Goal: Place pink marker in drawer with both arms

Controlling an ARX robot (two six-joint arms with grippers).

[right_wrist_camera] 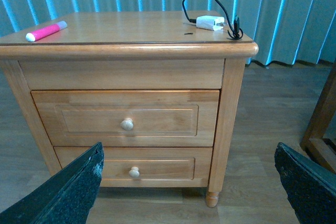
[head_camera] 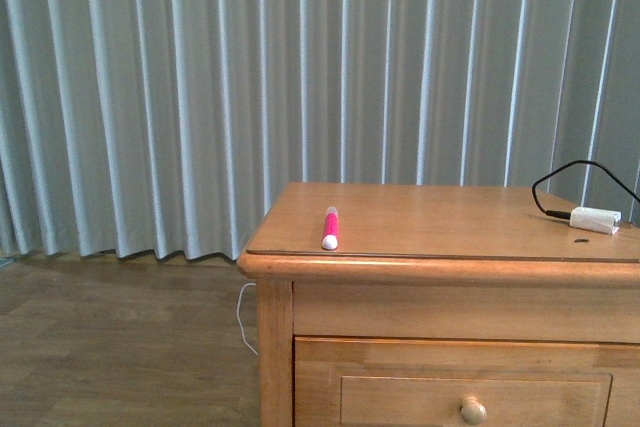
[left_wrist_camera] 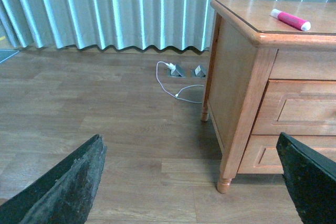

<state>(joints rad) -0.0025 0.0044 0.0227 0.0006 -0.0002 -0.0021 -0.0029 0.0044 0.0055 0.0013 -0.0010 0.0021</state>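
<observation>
The pink marker [head_camera: 330, 228] lies flat on the wooden nightstand's top [head_camera: 440, 209], close to its front left corner, whitish cap end toward the front edge. It also shows in both wrist views [left_wrist_camera: 290, 19] [right_wrist_camera: 45, 31]. Below the top sits the drawer [right_wrist_camera: 79, 121], shut, with its round knob [right_wrist_camera: 127, 124]; the front view shows part of its panel [head_camera: 400, 399]. My left gripper [left_wrist_camera: 190, 171] is open, held back in front of the nightstand, off to its left. My right gripper [right_wrist_camera: 189, 171] is open, facing the drawer fronts from a distance. Neither holds anything. No arm appears in the front view.
A white adapter [head_camera: 595, 218] with a black cable lies at the top's right rear. A second, lower drawer [right_wrist_camera: 157, 167] is shut. A white cable [left_wrist_camera: 170, 85] runs across the floor from floor sockets [left_wrist_camera: 177, 70]. Grey curtains [head_camera: 300, 67] hang behind. Another wooden frame [right_wrist_camera: 320, 124] stands right of the nightstand.
</observation>
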